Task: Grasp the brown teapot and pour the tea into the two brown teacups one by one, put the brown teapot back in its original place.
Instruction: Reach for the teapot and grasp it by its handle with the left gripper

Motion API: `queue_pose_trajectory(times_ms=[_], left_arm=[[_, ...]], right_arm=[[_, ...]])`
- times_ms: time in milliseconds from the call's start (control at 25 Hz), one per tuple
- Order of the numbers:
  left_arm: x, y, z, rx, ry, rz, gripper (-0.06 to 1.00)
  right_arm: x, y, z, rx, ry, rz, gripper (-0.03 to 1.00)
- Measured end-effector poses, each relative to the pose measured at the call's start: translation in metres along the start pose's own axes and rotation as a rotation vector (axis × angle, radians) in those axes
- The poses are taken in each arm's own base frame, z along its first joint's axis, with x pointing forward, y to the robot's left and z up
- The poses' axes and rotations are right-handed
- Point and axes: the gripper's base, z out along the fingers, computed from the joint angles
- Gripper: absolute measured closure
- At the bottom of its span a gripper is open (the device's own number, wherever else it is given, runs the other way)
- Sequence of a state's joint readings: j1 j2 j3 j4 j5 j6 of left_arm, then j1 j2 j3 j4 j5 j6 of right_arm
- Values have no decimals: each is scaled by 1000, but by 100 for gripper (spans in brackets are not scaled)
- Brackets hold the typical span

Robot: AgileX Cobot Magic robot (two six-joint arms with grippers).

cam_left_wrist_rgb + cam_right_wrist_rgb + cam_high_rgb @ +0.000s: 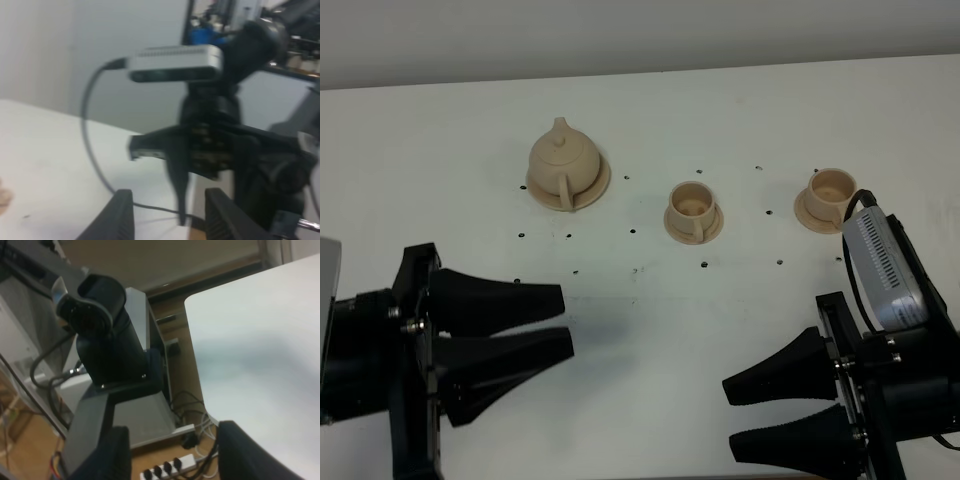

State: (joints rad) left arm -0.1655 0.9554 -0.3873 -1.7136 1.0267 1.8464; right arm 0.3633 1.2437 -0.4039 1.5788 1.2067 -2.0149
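The teapot [563, 160] sits lidded on its wide saucer [604, 180] left of centre toward the far side of the worktop [720, 120]; the lid hides its contents. Its long axis runs near to far, spout pointing far, handle near. To its right the middle cup [692, 203] and, farther right, the right cup [832, 188] stand upright on small saucers, insides showing only tan. The left pincer [566, 320] and right pincer [728, 418] hover near, both released, gripping nothing, tips facing each other.

High view steeply down on the table [650, 330]; both wrist views low, sideways across its edge.
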Motion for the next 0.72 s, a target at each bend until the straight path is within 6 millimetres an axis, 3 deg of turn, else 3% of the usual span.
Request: queue_pose_trajectory(times_ms=[240,520,720], left_arm=[[-22,18,0,-174,61,-80,59],[-36,28,-3,-294,118,-148,60],[-42,29,-5,-330,166,-187,61]], right_arm=[[-25,-17,-2,92,47,157,55],[-59,-30,-13,199,283,348,55],[-68,-31,-31,396,464,463,55]])
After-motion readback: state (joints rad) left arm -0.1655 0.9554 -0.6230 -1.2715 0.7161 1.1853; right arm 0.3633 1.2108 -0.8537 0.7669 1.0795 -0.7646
